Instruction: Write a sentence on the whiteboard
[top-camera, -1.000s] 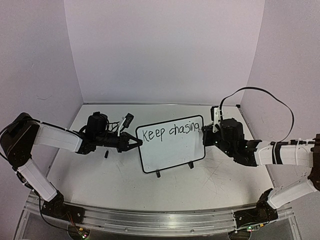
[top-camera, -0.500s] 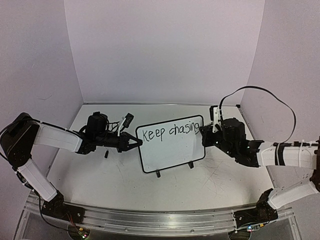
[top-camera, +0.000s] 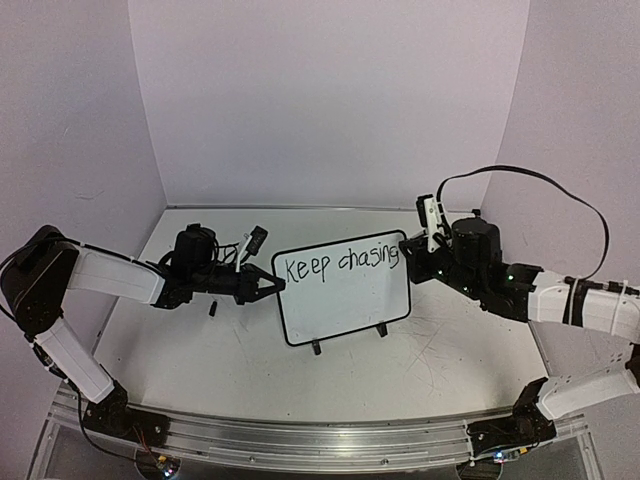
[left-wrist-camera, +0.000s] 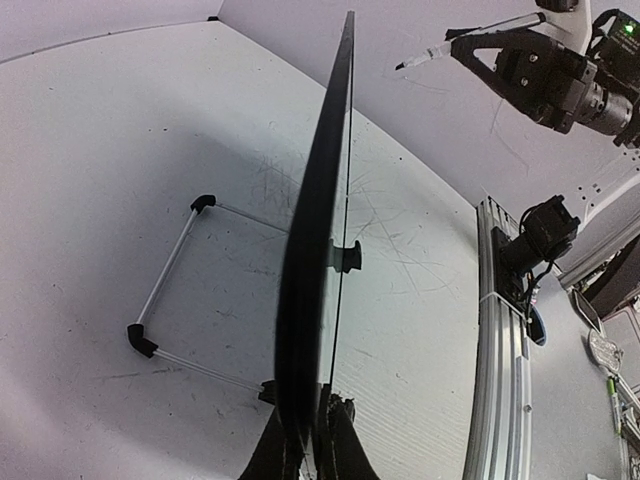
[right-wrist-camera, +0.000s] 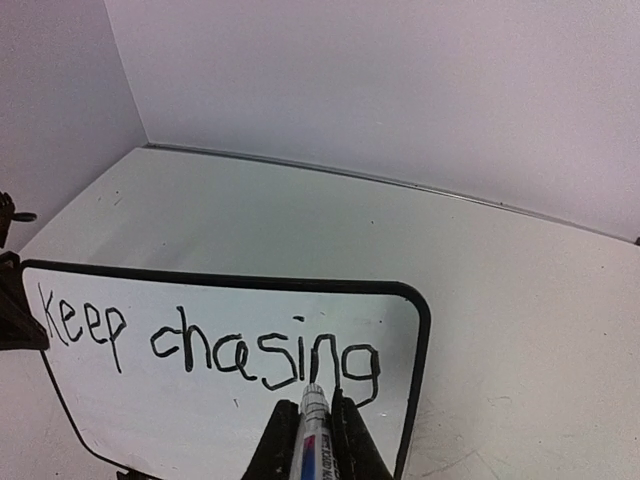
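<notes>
On scuffed white table (top-camera: 250, 370) | lilac walls (top-camera: 330, 100) (three sides) | whiteboard (top-camera: 345, 300) upright

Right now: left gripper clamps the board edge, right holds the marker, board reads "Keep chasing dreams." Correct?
Not quite. The lettering reads only "Keep chasing"; right wrist view shows no "dreams" yet. Left gripper does clamp the whiteboard edge, right gripper holds the marker.

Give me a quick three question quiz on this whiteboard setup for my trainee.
1. True or false: the left gripper is open, clear of the whiteboard.
2. The lettering reads: A) Keep chasing, B) Keep chasing dreams, C) Keep.
3. Fill in: the right gripper is shut on a ____.
Key: 1 false, it clamps the board's left edge; 2 A; 3 marker pen.
</notes>
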